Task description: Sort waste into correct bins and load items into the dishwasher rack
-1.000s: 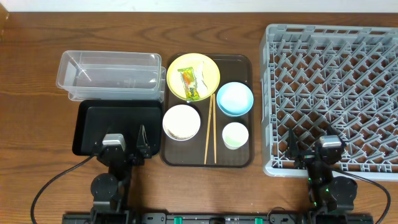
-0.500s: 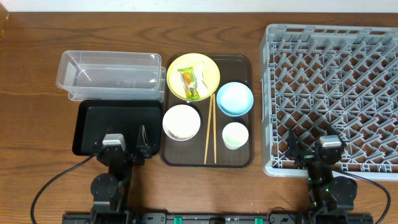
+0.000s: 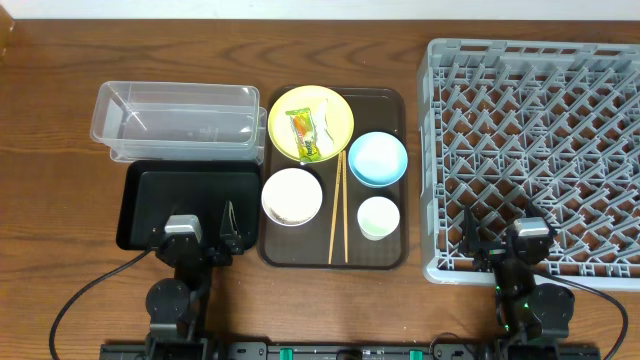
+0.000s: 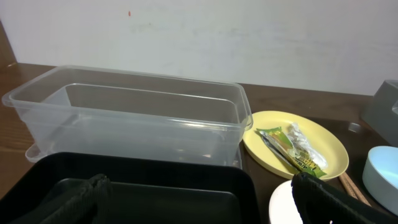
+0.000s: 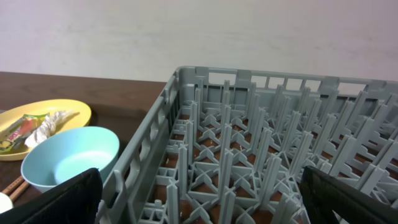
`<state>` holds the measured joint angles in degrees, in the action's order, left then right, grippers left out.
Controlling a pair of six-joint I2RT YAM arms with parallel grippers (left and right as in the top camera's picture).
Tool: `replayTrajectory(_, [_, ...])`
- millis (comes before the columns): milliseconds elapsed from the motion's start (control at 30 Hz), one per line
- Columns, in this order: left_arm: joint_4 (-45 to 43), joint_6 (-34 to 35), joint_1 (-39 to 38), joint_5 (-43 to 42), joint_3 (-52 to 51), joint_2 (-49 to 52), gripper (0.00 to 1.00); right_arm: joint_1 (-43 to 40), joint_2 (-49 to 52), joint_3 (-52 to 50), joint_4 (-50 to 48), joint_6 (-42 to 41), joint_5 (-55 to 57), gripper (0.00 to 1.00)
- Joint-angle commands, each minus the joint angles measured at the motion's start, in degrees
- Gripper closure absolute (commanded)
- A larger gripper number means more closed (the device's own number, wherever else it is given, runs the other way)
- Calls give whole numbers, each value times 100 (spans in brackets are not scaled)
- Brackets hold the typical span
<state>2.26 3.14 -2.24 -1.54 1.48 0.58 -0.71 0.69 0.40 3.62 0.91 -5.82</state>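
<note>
The green-and-yellow wrapper [image 3: 303, 133] and white paper scrap [image 3: 322, 125] lie on the yellow plate [image 3: 335, 105]. The blue bowl [image 3: 377, 158], white bowl [image 3: 292, 195], green cup [image 3: 378, 217] and chopsticks [image 3: 338, 210] sit beside it. The clear tub [image 3: 175, 120] and black tray [image 3: 190, 195] are on the left, the grey rack [image 3: 540, 150] on the right. My left gripper [image 3: 200, 228] is open and empty over the black tray's [image 4: 155, 186] near edge. My right gripper [image 3: 500, 245] is open and empty over the rack's [image 5: 261, 143] near left corner. Rice grains cannot be made out.
The dishes all stand on a dark brown serving tray [image 3: 385, 255] between the bins and the rack. The tub [image 4: 137, 118] holds nothing. A white wall runs along the far edge of the wooden table [image 3: 60, 150].
</note>
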Motion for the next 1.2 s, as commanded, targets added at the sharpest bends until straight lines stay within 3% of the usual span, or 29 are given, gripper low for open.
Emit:
replayTrajectory(0, [175, -35, 31, 70, -125, -31, 5, 57, -31, -9, 7, 92, -20, 1])
replayTrajectory(467, [170, -28, 31, 63, -125, -28, 5, 57, -31, -9, 11, 83, -17, 1])
replayTrajectory(767, [404, 297, 31, 66, 116, 157, 5, 57, 118, 136, 52, -387, 474, 1])
replayTrajectory(933, [1045, 295, 31, 68, 822, 890, 5, 57, 831, 726, 302, -387, 627, 1])
replayTrajectory(1167, [1862, 293, 31, -52, 2326, 2712, 5, 57, 2562, 2017, 826, -407, 621, 1])
